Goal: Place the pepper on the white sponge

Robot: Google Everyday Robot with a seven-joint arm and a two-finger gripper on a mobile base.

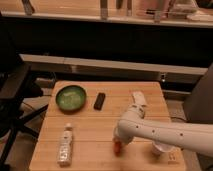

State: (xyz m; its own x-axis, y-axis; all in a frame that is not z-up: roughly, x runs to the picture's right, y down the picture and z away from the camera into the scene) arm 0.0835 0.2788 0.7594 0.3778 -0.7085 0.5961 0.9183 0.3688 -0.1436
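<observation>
Low down, jaws at pepper [117,148]

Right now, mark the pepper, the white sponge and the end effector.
pepper [117,148]: camera view, visible red-orange end.
white sponge [139,98]: camera view, middle of its top face.
end effector [119,141]: camera view, tip of the arm, just above the pepper.

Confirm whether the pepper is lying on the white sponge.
No, the pepper is held in the gripper near the table's front edge, well apart from the white sponge.
</observation>
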